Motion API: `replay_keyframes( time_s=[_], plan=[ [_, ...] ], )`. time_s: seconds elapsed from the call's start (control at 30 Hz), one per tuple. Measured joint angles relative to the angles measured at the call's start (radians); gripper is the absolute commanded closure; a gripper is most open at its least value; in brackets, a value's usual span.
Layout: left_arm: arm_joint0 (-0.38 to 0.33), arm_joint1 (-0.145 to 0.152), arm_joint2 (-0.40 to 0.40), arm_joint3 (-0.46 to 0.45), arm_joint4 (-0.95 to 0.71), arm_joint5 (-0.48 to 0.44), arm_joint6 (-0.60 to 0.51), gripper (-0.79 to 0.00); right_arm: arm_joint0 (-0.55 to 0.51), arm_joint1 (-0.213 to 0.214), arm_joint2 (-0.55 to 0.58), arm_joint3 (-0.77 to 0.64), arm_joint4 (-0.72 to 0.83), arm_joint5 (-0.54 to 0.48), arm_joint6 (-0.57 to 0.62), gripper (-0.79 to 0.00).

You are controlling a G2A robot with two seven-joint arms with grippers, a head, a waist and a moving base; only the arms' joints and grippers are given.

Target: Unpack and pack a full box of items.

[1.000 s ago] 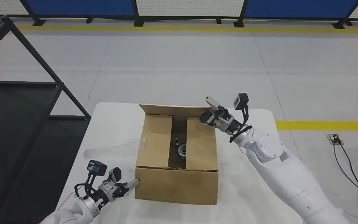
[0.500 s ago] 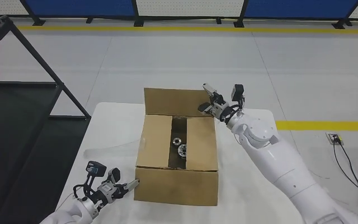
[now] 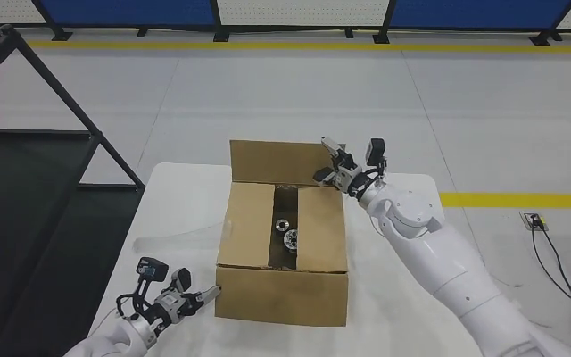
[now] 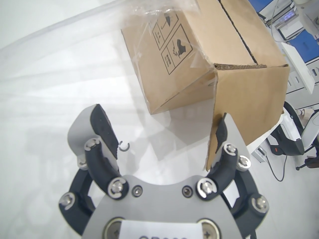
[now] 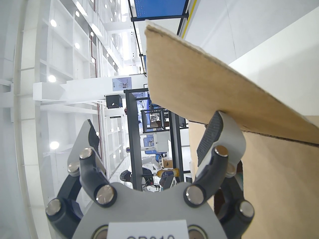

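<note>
Left hand (image 3: 183,302) is hovering low over the worktop (image 3: 174,201), just off the box's (image 3: 281,299) near-left corner. It's wide open and holding nothing. One finger (image 4: 221,131) is sitting right at the edge of the near flap (image 4: 249,105), which is hanging outward; can't tell if it's actually touching. A small C-clip (image 4: 123,146) is lying on the worktop between the fingers. A clear tape strip (image 4: 159,3) is trailing off the box's left side.

The box is sitting mid-worktop. The far flap (image 3: 277,161) is leaning back away from the box. The two long flaps (image 3: 248,223) are lying across the top with a gap between them, and metal parts (image 3: 287,234) are showing inside through that gap.

Right hand (image 3: 332,165) is sitting at the right end of the far flap. It's also wide open and gripping nothing, with one finger pad (image 5: 211,135) resting against the flap's face.

My read on progress: we're only in the opening stage. Tape looks off and both end flaps are open. The long flaps need folding back, then everything has to come out and go back in, so nearly all of the job is remaining.
</note>
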Motion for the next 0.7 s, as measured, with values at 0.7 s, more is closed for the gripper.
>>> replay_keyframes(
  time_s=[0.7],
  plan=[
    [0.041,0.002,-0.008,0.0,0.002,-0.012,0.033,-0.785,0.186,-0.196,-0.129,0.356,-0.033,0.083,-0.185,-0.785]
  ],
)
